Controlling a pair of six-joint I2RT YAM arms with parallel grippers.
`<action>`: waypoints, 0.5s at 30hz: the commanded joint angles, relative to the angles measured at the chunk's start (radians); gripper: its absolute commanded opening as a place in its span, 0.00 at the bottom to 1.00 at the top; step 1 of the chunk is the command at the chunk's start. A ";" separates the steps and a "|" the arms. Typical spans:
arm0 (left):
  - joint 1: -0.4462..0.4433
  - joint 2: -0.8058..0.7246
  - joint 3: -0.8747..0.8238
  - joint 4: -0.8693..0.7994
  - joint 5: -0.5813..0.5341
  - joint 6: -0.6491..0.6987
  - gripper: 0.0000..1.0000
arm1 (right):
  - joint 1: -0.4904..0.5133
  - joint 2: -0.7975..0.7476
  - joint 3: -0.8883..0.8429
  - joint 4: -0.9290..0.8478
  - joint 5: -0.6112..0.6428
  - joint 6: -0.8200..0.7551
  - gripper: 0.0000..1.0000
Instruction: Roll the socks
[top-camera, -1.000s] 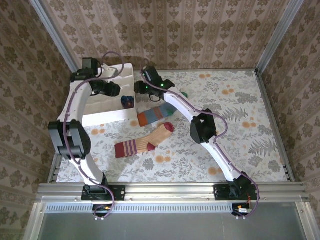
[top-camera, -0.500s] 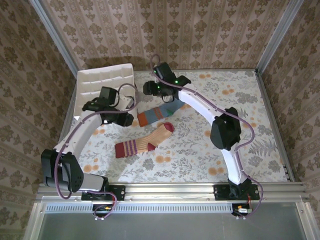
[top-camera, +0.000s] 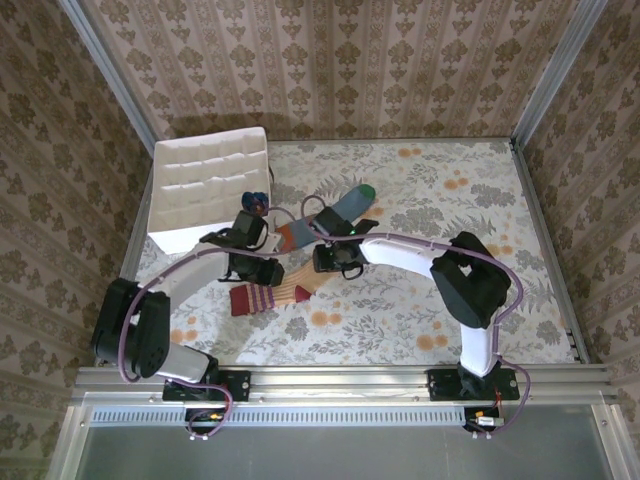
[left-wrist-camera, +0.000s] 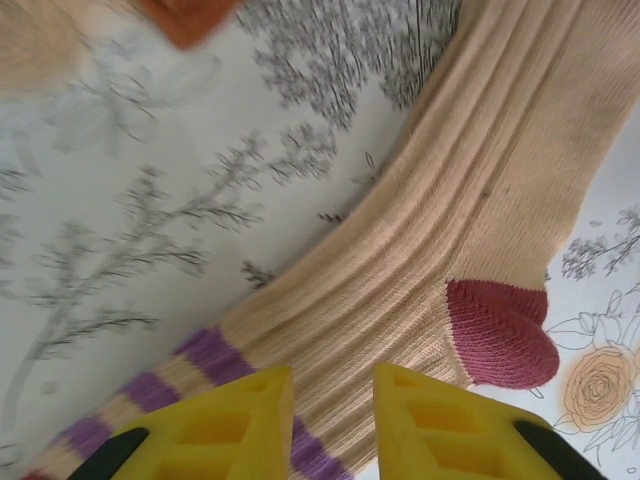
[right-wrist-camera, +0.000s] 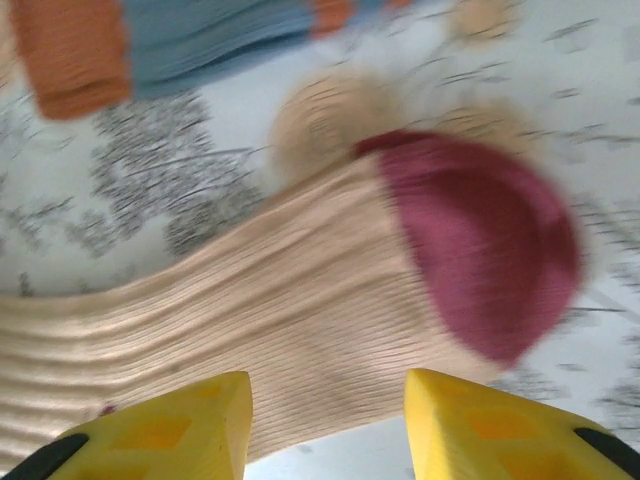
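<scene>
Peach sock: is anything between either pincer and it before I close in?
Nothing visible is in the way. The left pincer sits directly over the peach sock near its striped cuff, and the right pincer over its maroon toe end, with sock fabric showing below each. The grey-blue sock lies apart, beyond it.

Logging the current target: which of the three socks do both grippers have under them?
The peach sock with maroon toe and striped cuff. The grey-blue sock lies beyond it, the purple sock at the white box's edge.
</scene>
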 joint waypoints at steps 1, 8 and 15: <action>-0.060 0.054 -0.015 0.069 0.005 -0.068 0.18 | 0.000 0.059 0.026 0.041 0.059 0.018 0.41; -0.204 0.206 0.018 0.132 -0.009 -0.140 0.18 | -0.078 0.029 -0.050 -0.012 0.123 -0.036 0.39; -0.384 0.396 0.193 0.266 0.097 -0.291 0.17 | -0.286 -0.089 -0.137 0.004 0.086 -0.138 0.40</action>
